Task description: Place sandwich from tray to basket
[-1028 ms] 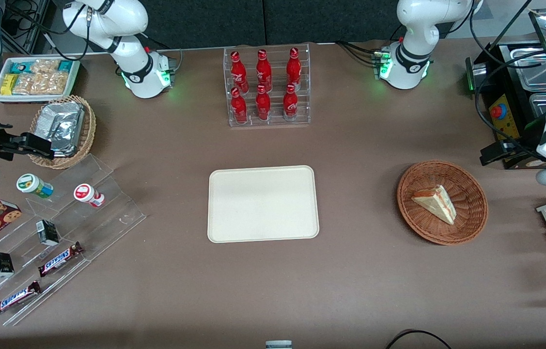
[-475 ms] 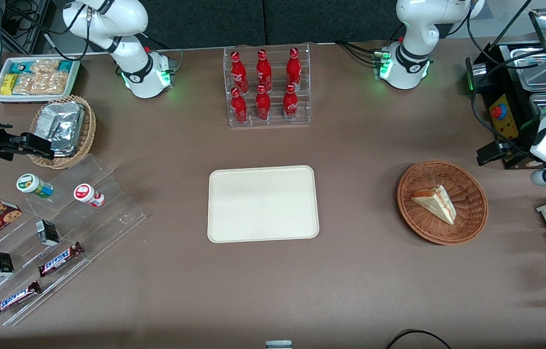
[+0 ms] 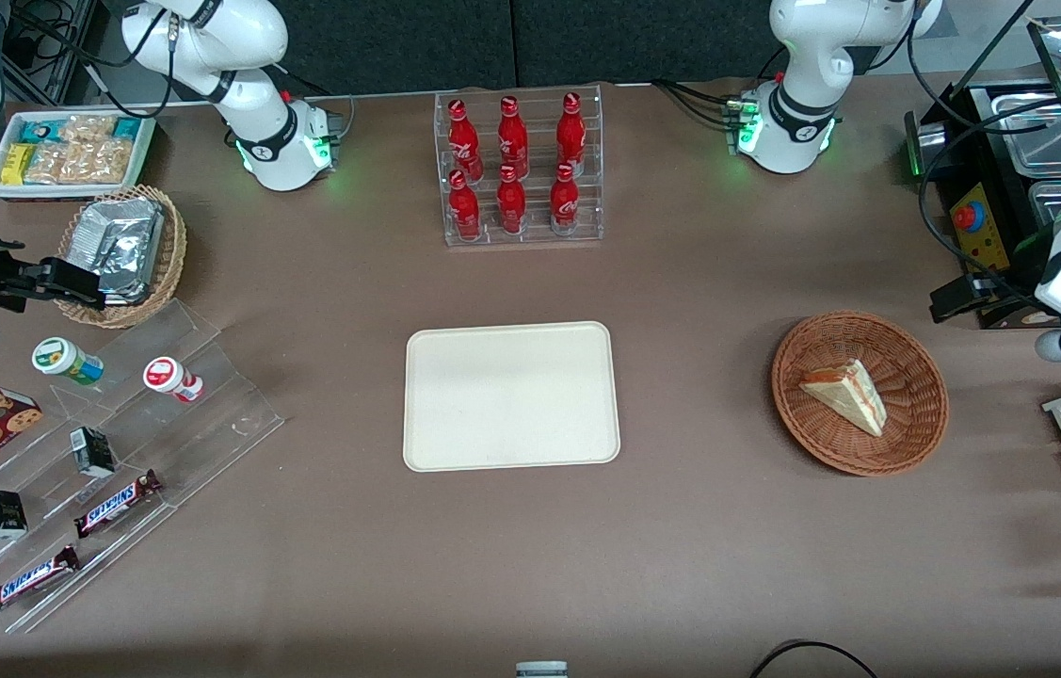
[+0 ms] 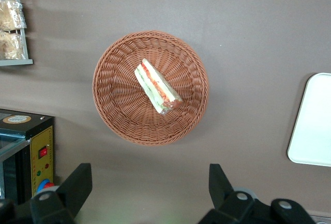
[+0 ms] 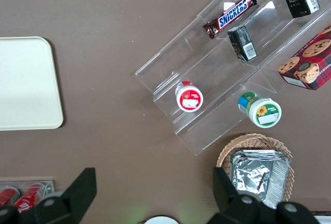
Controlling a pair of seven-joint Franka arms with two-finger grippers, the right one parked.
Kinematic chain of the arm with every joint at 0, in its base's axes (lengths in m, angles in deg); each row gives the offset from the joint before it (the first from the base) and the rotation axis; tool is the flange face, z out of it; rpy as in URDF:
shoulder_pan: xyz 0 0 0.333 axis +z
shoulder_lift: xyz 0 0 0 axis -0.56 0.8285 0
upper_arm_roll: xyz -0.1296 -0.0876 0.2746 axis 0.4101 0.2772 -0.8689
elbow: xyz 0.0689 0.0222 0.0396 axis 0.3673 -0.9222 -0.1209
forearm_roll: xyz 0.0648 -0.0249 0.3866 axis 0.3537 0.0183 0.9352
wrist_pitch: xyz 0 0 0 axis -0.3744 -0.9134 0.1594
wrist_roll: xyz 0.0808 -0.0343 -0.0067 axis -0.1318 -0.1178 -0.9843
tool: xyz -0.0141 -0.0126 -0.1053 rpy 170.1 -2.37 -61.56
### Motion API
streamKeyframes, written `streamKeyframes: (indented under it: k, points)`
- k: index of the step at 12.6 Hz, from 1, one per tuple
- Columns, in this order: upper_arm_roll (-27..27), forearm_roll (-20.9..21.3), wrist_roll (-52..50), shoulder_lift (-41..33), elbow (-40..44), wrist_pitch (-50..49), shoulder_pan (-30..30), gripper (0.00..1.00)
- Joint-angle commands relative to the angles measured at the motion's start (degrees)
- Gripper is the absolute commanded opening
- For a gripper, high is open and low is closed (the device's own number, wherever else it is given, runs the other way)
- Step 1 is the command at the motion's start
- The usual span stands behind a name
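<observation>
Front view: one gripper [image 3: 952, 301] near one basketed sandwich [image 3: 850, 395]

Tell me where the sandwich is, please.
In the front view, the sandwich lies in the brown basket, toward the working arm's end; the open left gripper hangs nearer to that camera.

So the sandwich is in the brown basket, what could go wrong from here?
The open gripper is beside the black machine, so it might bump the red button if it swings that way. The black cable hangs in a loop near that machine and could perhaps snag when the arm moves. The sandwich lies unheld in the brown wicker basket, so a knock might shift it.
</observation>
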Motion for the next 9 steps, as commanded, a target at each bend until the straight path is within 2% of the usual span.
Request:
streamKeyframes:
  k: [1, 9]
  points:
    - [-0.94, -0.7, 1.38, -0.3, 0.57, 0.05, -0.99, 1.0]
    - [-0.59, -0.61, 1.46, -5.39, -5.05, 4.36, -0.9, 1.0]
